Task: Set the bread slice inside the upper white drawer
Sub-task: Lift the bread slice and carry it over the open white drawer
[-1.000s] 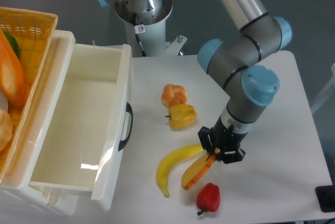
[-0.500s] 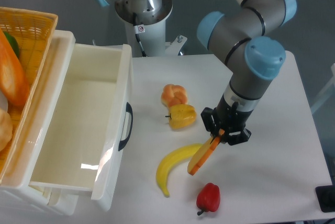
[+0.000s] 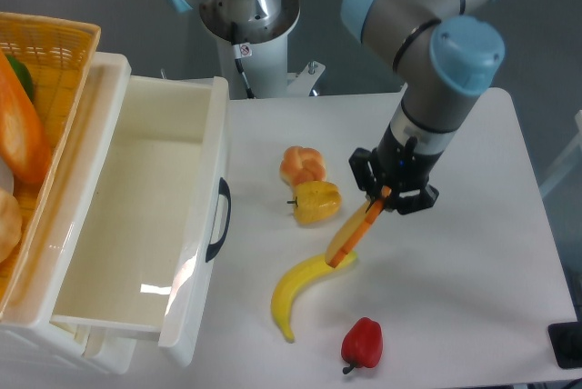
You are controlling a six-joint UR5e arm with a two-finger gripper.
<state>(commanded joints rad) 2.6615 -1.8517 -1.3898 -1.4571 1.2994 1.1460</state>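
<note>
Claw: the claw (image 3: 383,196) hangs over the middle of the bench (image 3: 473,253), pinching the upper end of the bread slice (image 3: 353,233).
Bread slice: seen edge-on as an orange stick, clear of the bench top as far as I can judge, tilted so its free end drops toward the front-left; that lower end hangs over the upper tip of the banana (image 3: 302,287), and I cannot tell if they touch.
Long axis: runs diagonally, from the claw at upper right down to the lower left.
Drawer: the upper white drawer (image 3: 136,225) stands pulled open along the bench's left edge, black handle (image 3: 219,219) facing the claw, and well apart from it.
Direction of travel: the drawer lies leftward of the claw, so the carry likely needs enough lift for the dangling end to pass over the drawer's front wall.
In the way: the yellow bell pepper (image 3: 316,202) and the knotted bun (image 3: 303,165) sit between claw and drawer; the red pepper (image 3: 362,344) lies near the front edge, off the path.
Surface: plain white bench top, smooth.
Room: the drawer's inside is bare, so the slice could go in flat anywhere; the wicker basket (image 3: 55,53) stands beyond it at far left.
</note>
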